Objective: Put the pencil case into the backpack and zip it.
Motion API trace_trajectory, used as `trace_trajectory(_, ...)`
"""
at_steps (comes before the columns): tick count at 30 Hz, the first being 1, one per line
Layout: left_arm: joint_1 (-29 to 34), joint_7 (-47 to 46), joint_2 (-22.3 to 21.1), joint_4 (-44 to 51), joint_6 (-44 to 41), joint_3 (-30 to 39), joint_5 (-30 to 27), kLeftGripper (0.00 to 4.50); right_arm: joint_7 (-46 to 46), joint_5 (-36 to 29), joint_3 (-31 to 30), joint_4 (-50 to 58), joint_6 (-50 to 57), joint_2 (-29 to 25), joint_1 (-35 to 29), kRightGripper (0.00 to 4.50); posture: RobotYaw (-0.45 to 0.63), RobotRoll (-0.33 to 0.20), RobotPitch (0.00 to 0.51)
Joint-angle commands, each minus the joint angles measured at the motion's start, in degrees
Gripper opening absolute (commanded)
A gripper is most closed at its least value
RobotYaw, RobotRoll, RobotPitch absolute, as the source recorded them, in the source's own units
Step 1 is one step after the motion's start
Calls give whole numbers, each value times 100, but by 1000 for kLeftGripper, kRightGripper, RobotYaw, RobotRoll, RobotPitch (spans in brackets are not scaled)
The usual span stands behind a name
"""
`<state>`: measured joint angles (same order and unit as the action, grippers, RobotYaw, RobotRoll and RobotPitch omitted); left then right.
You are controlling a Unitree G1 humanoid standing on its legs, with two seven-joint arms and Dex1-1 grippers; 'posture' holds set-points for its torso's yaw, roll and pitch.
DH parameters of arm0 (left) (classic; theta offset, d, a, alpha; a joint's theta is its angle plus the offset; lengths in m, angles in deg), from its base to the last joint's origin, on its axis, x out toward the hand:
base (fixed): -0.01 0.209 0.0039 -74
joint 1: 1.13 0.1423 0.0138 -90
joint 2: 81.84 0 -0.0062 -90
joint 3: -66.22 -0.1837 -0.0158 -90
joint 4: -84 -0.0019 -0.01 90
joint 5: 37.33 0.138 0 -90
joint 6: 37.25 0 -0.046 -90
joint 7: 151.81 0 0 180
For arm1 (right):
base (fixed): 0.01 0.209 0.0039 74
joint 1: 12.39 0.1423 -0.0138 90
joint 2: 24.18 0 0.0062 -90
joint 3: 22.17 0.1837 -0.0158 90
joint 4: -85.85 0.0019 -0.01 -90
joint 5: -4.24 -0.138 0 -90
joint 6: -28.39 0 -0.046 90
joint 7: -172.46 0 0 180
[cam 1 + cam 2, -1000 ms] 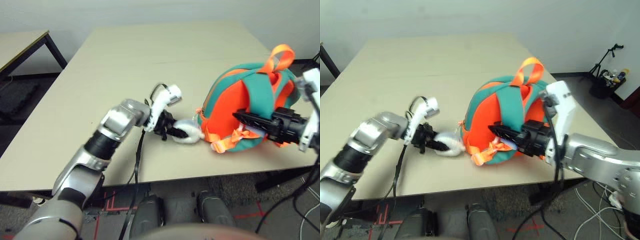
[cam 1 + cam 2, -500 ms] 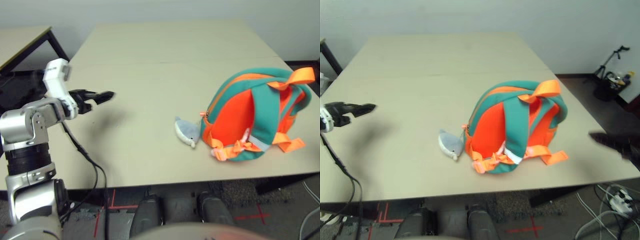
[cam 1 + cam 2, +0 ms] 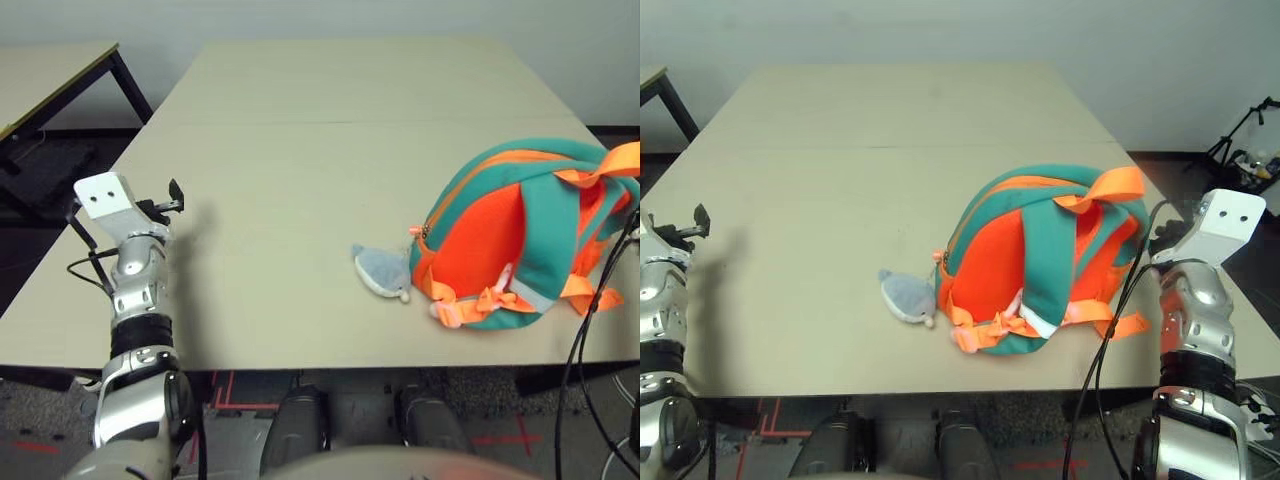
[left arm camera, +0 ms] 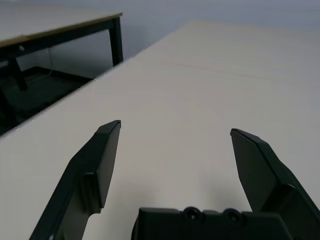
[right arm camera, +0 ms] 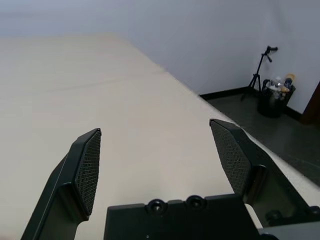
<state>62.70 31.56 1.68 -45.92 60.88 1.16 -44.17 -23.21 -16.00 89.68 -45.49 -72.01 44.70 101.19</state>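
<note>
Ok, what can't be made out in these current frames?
- Backpack: its inside, hidden by its own fabric in both eye views.
- Backpack's handle loop: cut by the left eye view's right edge.
- Left gripper: partly cut by the right eye view's left edge.

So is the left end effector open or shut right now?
Open: the left end effector has its two fingers spread wide apart, nothing between them.

No lettering, label, brand, number or sign can be read on anything here.
</note>
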Motion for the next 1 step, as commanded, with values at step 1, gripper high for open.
trace_trajectory(1,-14,-48,101,-318,78,-162,11,4500,-256,142,-21,-186,-216,128,-189,4460,-21,0,52)
